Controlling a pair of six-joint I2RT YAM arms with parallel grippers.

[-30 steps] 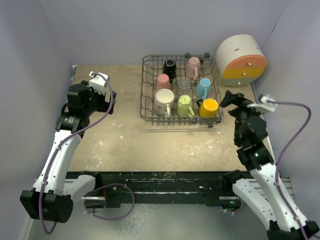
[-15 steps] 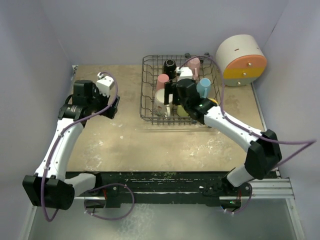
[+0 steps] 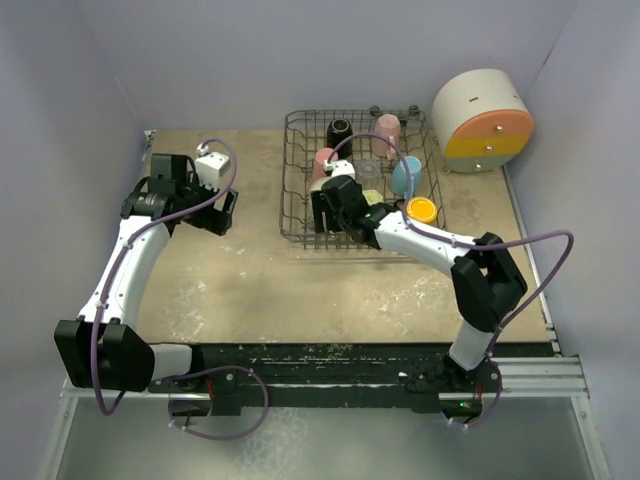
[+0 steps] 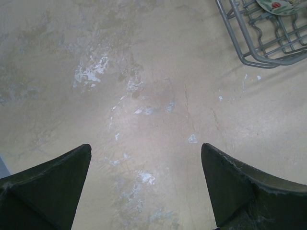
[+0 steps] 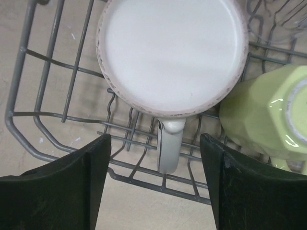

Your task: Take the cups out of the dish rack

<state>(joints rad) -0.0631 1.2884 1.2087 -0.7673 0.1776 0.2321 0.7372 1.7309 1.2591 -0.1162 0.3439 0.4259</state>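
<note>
One white mug, upside down with its handle pointing down-frame, fills the top centre inside the grey wire rack, right fingers spread below it, left fingers also apart.

Scuffed beige table carries dish rack and drawer box

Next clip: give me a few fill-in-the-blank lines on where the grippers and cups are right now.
1. The mug under the right gripper, inside the dish rack, is ____ in colour.
2. The left gripper hangs over the bare ____, outside the dish rack.
3. The jaws of both grippers stand ____.

Missing words: white; table; open.
</note>
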